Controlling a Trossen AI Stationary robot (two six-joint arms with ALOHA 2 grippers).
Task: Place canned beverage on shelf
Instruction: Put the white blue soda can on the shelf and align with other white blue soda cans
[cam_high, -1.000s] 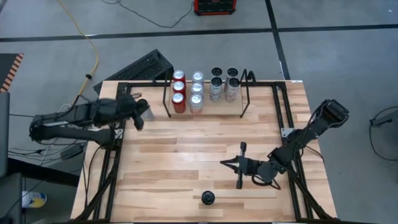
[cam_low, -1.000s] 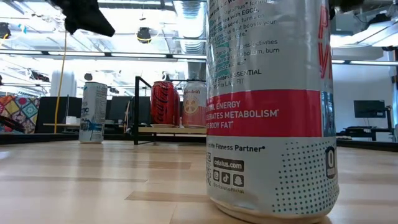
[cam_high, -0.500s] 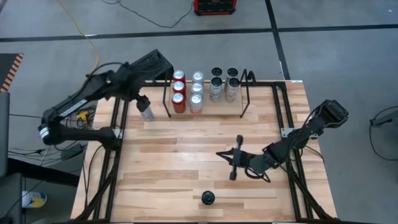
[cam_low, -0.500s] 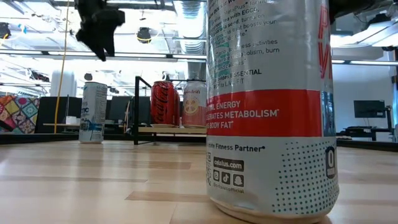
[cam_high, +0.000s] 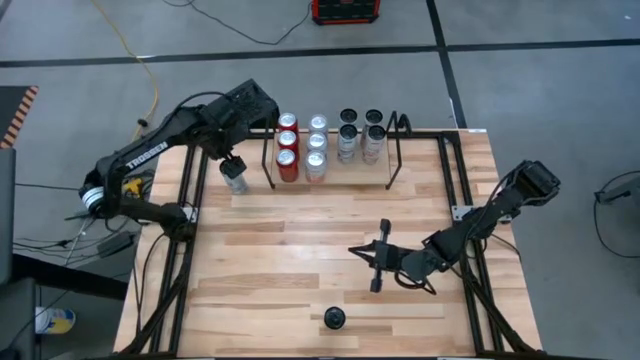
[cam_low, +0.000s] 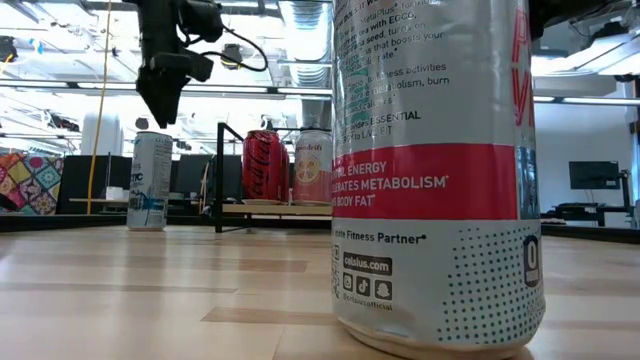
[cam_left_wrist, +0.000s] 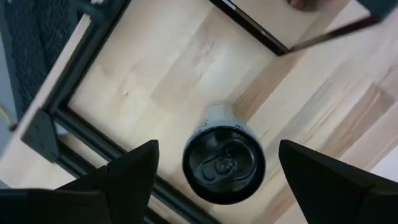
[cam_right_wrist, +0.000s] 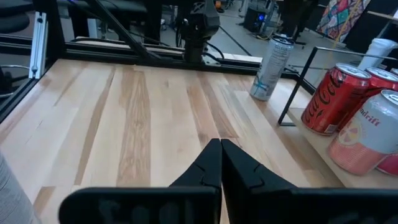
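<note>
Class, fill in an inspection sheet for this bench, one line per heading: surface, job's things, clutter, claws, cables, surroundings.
Surface: bare wooden table inside a black rail frame.
Job's things: shelf with three red cans and several silver cans in rows; one silver can upright on the table beside the shelf; another can at the table's near edge.
Clutter: nothing seen.
Claws: left claw open above the silver can, not touching; right claw shut, low over the table's middle.
Cables: yellow cable on the floor.
Surroundings: red box on the floor.
</note>
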